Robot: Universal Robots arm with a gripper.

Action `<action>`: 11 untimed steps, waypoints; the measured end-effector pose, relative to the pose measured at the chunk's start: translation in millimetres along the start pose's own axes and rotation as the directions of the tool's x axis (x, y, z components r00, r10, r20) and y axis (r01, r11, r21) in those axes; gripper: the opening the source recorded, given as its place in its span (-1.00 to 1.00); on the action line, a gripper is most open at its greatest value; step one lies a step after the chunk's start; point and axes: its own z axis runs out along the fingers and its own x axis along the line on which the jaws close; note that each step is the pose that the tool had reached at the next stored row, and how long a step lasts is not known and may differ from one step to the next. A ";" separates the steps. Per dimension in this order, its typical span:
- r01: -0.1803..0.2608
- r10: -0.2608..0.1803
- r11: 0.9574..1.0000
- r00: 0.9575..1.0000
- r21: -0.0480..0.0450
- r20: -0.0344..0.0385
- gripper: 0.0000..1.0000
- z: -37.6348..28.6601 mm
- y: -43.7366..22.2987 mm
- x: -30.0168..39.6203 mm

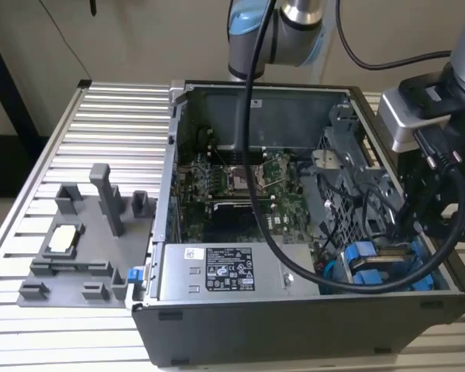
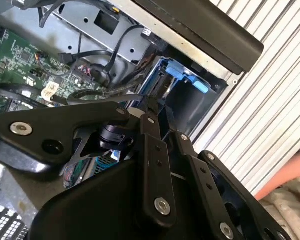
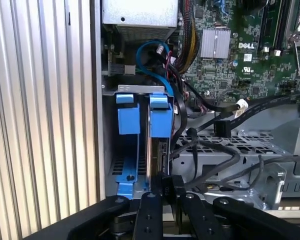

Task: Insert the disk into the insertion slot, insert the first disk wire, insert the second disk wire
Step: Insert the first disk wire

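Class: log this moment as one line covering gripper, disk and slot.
gripper: shut on a disk wire's connector | the disk: on edge, inside the insertion slot | seating depth: cannot tell

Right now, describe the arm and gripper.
The arm is silver-grey tubing with pale blue joint caps, and thick black cables loop from it. In both wrist views the gripper is matte black, built of jointed bars with silver screw heads and rounded pivots.
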 end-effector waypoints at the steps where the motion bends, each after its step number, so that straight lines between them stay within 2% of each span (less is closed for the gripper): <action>1: -0.001 0.001 1.000 1.000 -0.004 0.000 -0.61 0.5 -0.6 0.4; 11: -0.008 0.008 0.999 1.000 -0.036 0.000 -0.61 5.6 -6.5 4.8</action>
